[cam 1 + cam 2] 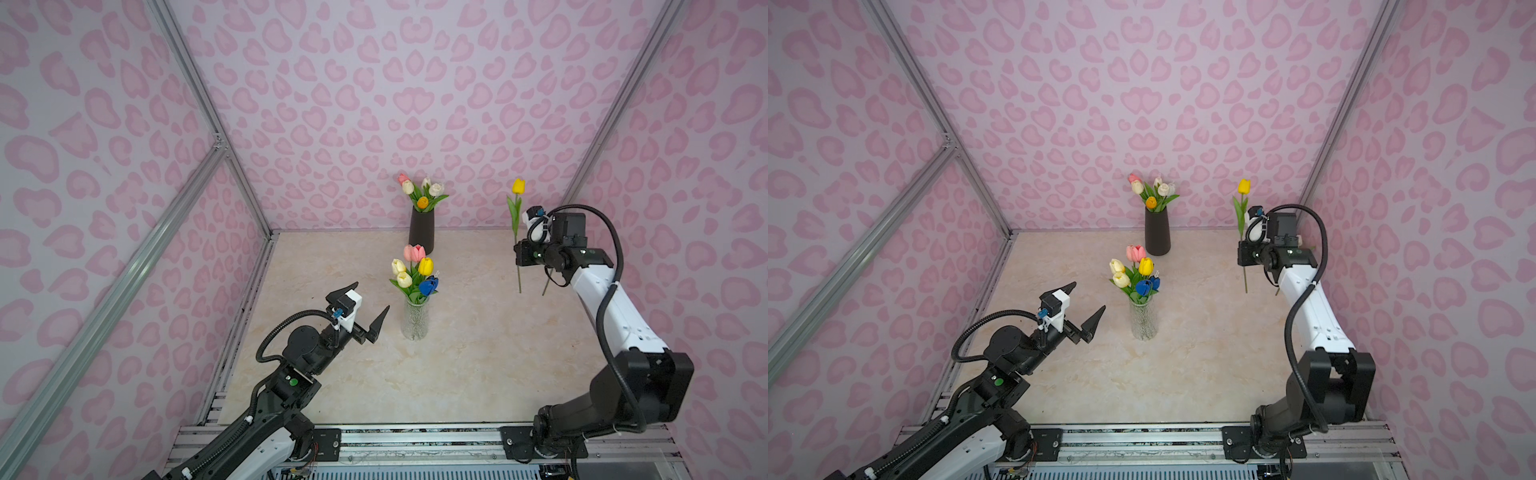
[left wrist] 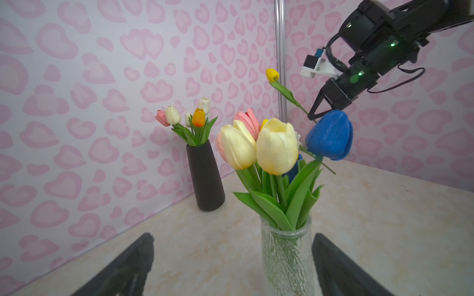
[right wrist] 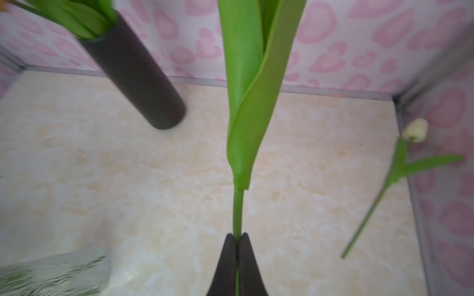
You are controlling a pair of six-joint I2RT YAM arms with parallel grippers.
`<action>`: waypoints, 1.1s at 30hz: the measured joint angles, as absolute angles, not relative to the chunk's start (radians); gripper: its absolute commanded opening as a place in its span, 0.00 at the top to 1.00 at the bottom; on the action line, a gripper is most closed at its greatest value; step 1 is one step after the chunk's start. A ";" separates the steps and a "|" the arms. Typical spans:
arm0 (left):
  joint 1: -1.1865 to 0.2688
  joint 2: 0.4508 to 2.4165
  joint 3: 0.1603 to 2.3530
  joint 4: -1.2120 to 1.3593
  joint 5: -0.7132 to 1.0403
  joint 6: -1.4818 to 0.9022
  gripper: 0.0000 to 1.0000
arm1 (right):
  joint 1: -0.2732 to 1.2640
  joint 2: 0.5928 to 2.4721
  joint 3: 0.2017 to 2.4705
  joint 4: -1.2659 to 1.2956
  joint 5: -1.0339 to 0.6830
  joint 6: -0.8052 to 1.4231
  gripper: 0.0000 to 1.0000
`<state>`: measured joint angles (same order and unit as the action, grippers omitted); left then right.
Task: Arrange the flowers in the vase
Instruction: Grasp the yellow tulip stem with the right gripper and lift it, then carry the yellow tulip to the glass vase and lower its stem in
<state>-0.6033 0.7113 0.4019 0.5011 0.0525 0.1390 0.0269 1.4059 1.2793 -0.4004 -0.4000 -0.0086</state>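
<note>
On the right side of the counter (image 1: 478, 374), we find the right end effector (image 3: 237, 239) clenched on the thin green stem of a yellow tulip (image 1: 518, 186). Both top views show this flower held nearly upright, head up, with its long leaf above the grip and the bare lower stem hanging below. We cannot tell whether the stem end touches the counter.

The left end effector (image 1: 372, 296) is released, with its jaws spread wide. It grasps nothing and points toward the glass vase (image 1: 415, 320) from the left, close to it but apart.

The glass vase stands near the middle of the counter and holds a bunch (image 1: 414, 270) of cream, pink, yellow and blue tulips. The black vase (image 1: 422, 230) stands behind it against the rear wall and holds pink, white and orange tulips (image 1: 422, 193).

One white tulip (image 3: 415, 130) lies on the counter along the right wall, as the right wrist view shows. The held yellow tulip is well apart from both vases, to their right.
</note>
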 measured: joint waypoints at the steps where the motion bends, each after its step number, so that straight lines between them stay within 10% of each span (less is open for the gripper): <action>1: -0.603 0.721 0.409 0.501 0.043 0.139 0.03 | 0.078 1.341 1.181 -0.273 -0.430 0.031 1.00; 14: -0.603 0.801 0.474 0.504 -0.034 0.139 0.03 | 0.466 1.169 0.632 0.993 -0.624 0.318 1.00; 33: -0.603 0.782 0.467 0.503 -0.052 0.142 0.03 | 0.501 1.140 0.607 1.095 -0.596 0.263 1.00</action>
<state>-0.6033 0.7822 0.4671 0.5034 -0.0525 0.1425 0.5014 1.1404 0.6071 1.0954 -0.5957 0.2626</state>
